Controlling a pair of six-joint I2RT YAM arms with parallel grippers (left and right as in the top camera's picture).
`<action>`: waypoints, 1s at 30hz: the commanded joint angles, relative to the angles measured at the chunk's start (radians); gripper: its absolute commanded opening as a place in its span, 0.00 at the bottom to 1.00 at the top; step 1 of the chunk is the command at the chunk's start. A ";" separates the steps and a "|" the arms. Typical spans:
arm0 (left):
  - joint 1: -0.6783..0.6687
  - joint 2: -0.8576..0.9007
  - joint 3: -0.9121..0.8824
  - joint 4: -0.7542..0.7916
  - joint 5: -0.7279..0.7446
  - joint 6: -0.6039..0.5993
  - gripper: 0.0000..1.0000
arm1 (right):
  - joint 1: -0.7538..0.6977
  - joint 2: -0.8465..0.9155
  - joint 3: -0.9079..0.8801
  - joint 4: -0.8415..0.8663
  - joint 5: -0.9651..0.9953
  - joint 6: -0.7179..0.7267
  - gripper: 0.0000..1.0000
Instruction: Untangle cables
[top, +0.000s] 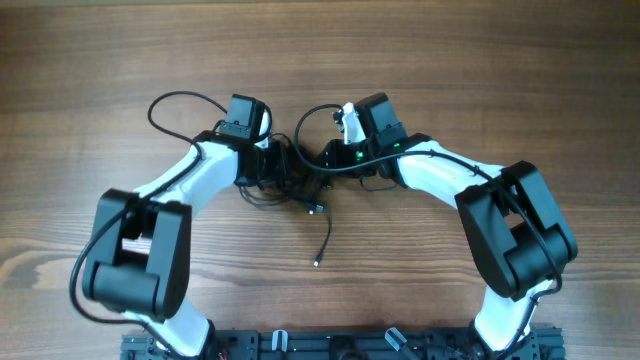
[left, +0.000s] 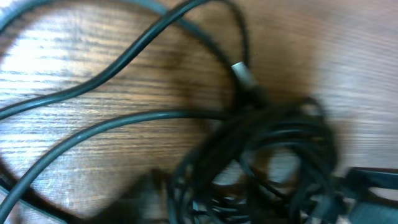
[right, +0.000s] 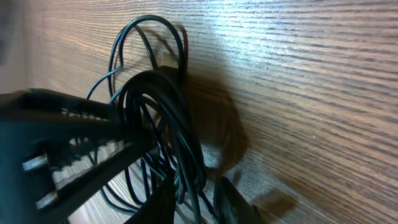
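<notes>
Wood-grain surface (top: 500, 80) bears the tangled cables (top: 290, 180), left jaws and right jaws flanking them; spread or pinching, I cannot tell. Pulling apart blindly could cinch them tighter.

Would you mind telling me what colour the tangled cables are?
Black. The cables show best in the right wrist view, against the wood.

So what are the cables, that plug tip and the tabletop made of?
Cables: black rubber or plastic jacket, likely, with a soft sheen and limp loops. Plug tip: looks like metal, silvery glint. Tabletop: wood or wood-look laminate, grain lines visible; cannot tell which.
</notes>
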 joint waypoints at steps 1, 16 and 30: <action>-0.002 0.027 0.014 0.003 0.011 0.017 0.04 | 0.002 -0.002 -0.004 0.002 0.021 -0.020 0.24; 0.011 -0.356 0.068 0.041 0.013 0.096 0.04 | 0.002 -0.002 -0.003 0.077 -0.364 -0.135 0.33; 0.011 -0.369 0.067 -0.097 -0.047 0.092 0.04 | -0.105 -0.002 -0.003 0.253 -0.467 -0.017 0.40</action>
